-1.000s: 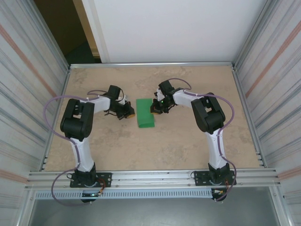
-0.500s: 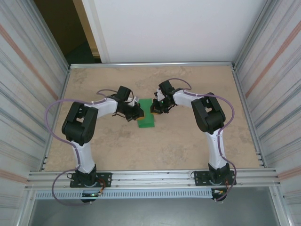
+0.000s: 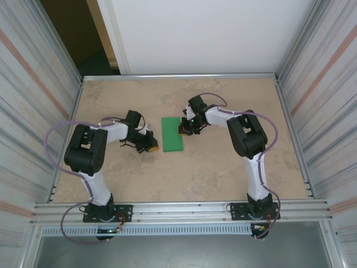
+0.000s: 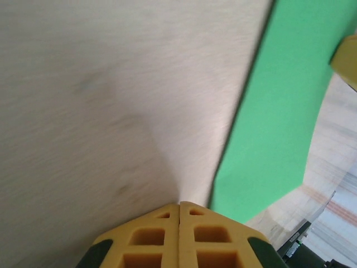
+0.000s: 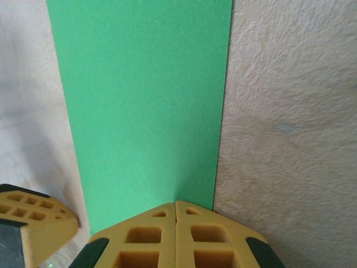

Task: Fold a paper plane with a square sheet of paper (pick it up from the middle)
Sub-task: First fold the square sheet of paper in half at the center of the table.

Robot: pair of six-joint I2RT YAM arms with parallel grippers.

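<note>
We see the green sheet of paper (image 3: 172, 134) lying flat in the middle of the table (image 3: 223, 167), folded to a narrow rectangle. Our left claw (image 3: 152, 148), fingers pressed together, sits just beside its near left corner. Our right claw (image 3: 183, 132), likewise pressed together, has its tips at the sheet's right edge.

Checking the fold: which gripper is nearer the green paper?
Right. The right gripper has its shut tips at the right edge of the square sheet of paper; the left gripper sits just off its left edge.

Plain bright green sheet of paper (image 3: 172, 142), mottled beige table (image 3: 223, 167), yellow fingers (image 5: 146, 239), white-and-black arms (image 3: 114, 132), silver ribbed walls (image 3: 33, 84)
</note>
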